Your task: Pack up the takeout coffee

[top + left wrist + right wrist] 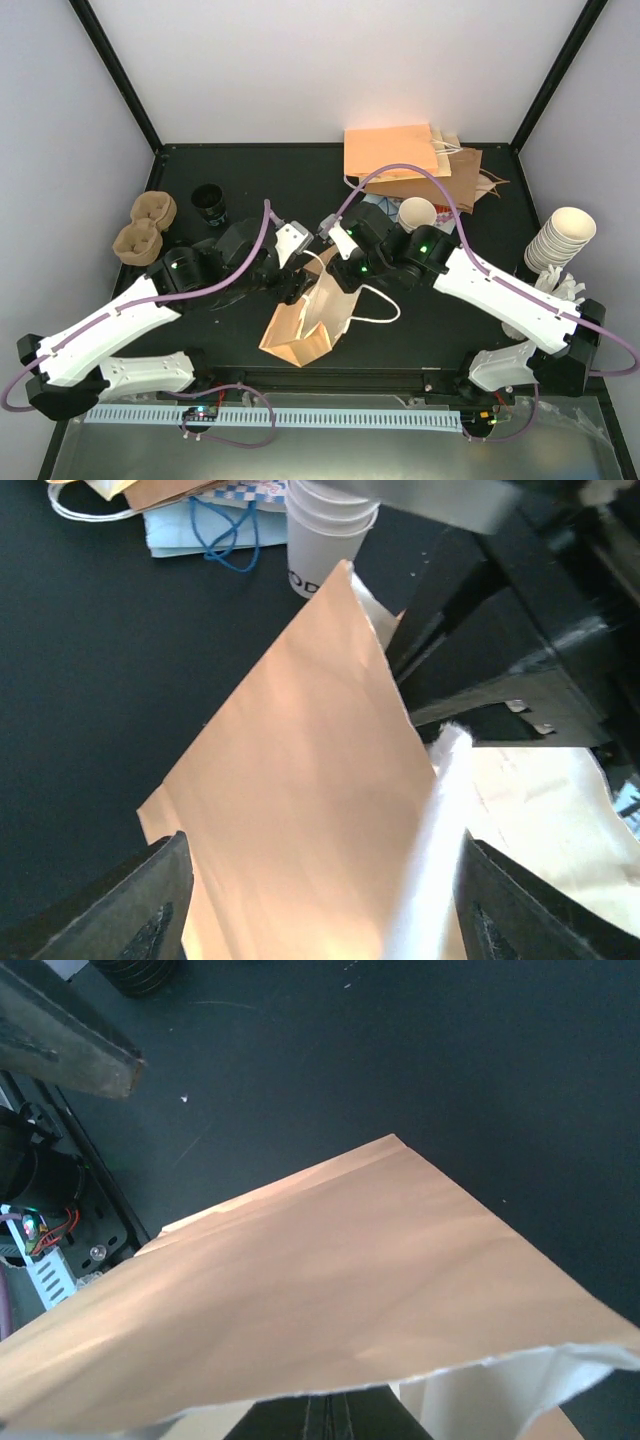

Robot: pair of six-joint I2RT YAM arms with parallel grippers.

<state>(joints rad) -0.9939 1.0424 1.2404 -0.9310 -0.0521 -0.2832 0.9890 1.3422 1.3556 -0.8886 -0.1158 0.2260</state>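
Observation:
The takeout coffee point(210, 203), seen from above as a round black lid, stands at the back left, away from both arms. A tan paper bag point(300, 328) with a white inside and white handles lies mid-table with its mouth toward the arms. My left gripper point(292, 288) is at the mouth's left side. It is open, its dark fingers point(150, 910) spread on either side of the bag's wall point(300, 780). My right gripper point(342, 268) is shut inside the bag's mouth point(330, 1290), with its tips point(325, 1420) hidden under the paper.
Two brown pulp carriers point(145, 225) sit at the left edge. A lidless white cup point(418, 213) stands behind the right arm, also visible in the left wrist view point(325, 530). Spare paper bags point(410, 160) are piled at the back. Stacked white cups point(560, 240) are at the right edge.

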